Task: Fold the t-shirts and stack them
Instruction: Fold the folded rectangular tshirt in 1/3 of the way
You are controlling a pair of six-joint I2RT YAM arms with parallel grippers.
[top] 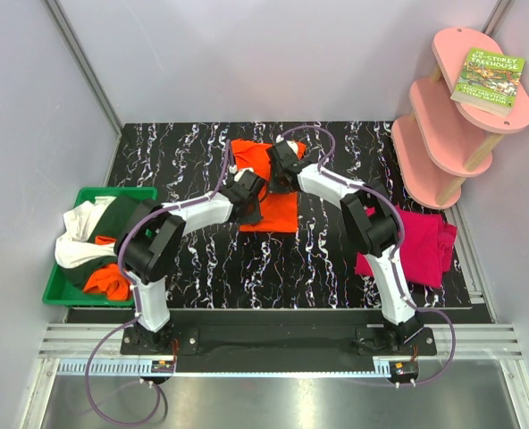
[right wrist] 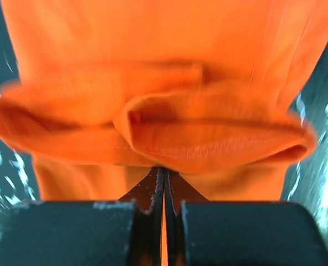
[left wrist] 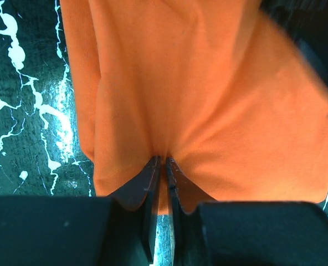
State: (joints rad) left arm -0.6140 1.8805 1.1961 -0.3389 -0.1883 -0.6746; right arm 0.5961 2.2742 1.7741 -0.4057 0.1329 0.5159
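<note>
**Surface.** Table [top: 202,268] with a black top veined in white like marble. It is glossy under the left wrist camera. A black base plate and a silver rail [top: 273,353] run along its near edge, where both arm bases are bolted.

**Room.** Plain pale grey walls [top: 247,54] enclose the back and both sides. A slanted metal profile [top: 81,63] runs down the back left corner.

**Item 1, bright orange t-shirt** [top: 278,210]. It lies at the middle of the table towards the back, partly folded and touching the top.
- Left gripper [left wrist: 163,159]: pinched on the shirt's near left edge. The jaws stand a thin slit apart, and creases in the cloth run in to the tips.
- Right gripper [right wrist: 164,169]: clenched on a rolled, stitched hem of the same shirt at its far part, with cloth bunched over the tips.

**Item 2, magenta-pink t-shirt** [top: 421,246]. It lies flat at the right edge of the table, well apart from the orange one and partly behind the right arm.

**Item 3, green plastic bin** [top: 113,190]. It sits at the left edge of the table.
- White shirt [top: 72,237], crumpled.
- Dark green shirt [top: 117,219].
- Further orange shirt [top: 108,281], at the bin's near end.

**Item 4, pink tiered shelf** [top: 443,125]. It stands at the back right corner on pale wooden posts. A green-covered book [top: 488,80] lies on its top tier.
</note>
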